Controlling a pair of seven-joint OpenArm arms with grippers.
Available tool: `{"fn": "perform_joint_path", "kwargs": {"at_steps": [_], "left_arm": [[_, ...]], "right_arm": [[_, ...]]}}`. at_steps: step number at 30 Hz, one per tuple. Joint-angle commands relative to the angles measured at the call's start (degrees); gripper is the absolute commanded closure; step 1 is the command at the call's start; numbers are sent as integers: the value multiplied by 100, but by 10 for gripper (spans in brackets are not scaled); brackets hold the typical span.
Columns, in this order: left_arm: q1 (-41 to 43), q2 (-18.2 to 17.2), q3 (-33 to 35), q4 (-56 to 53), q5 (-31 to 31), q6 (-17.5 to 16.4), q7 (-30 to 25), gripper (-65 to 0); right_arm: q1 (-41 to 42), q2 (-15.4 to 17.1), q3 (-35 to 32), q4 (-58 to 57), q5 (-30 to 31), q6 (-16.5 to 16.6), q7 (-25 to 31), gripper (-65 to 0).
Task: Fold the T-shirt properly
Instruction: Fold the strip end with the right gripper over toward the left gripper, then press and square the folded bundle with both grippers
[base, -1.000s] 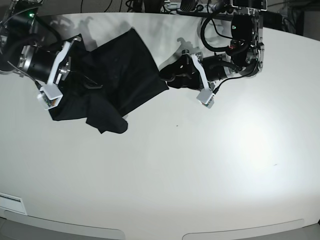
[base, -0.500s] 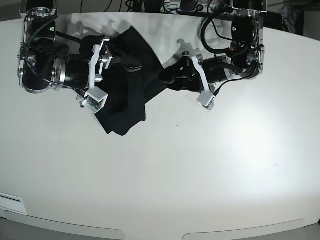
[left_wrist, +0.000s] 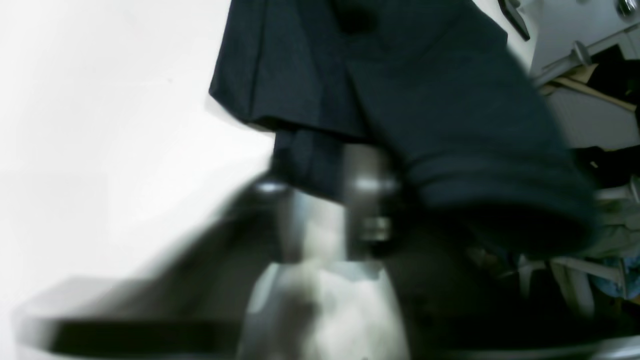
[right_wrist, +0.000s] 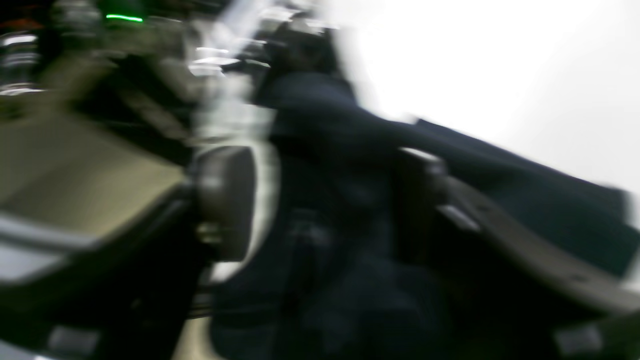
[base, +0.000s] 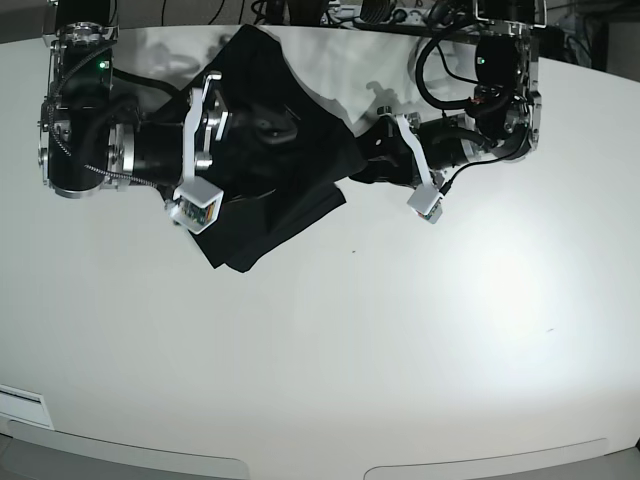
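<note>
Left pincer (base: 352, 172) closes on black, unlabelled T-shirt (base: 270, 160) edge.

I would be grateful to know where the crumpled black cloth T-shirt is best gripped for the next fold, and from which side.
Probably the loose lower corner of the black cloth T-shirt, approached from the open table side nearest the base camera. That corner lies flat, pokes out clear of both arms, and offers a thin edge to pinch; the upper cloth is bunched between the right gripper and the left gripper.

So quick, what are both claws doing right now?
Left claw: at the black T-shirt edge; partly open and closing.
Right claw: open around T-shirt cloth.
</note>
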Motion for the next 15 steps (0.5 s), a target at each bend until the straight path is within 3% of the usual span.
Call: {"fn": "perform_joint_path", "kwargs": {"at_steps": [1,3,7,10,13,15], "left_arm": [[-96,-72,-39,111,-162,-71,-98,0],[-122,-197,-223,243,-201,-71,-105,0],[-291,-544,-990,667,-282,-71,-96,0],[-385,-769,-1172,697,-1351,-71,297,0],[-350,-643,-905,697,-2323,-71,883,0],[-345,-459,-531,697,-2389,-71,1023,0]], "right_arm": [[140,72,153,83,48,8,295,-253],[238,81,356,83,-221,8,503,0],[232,173,555,81,-544,8,844,0],[232,197,527,63,-870,8,1123,0],[262,251,332,-146,-1438,8,1593,0],[415,315,109,-435,-1864,8,1818,0]]}}
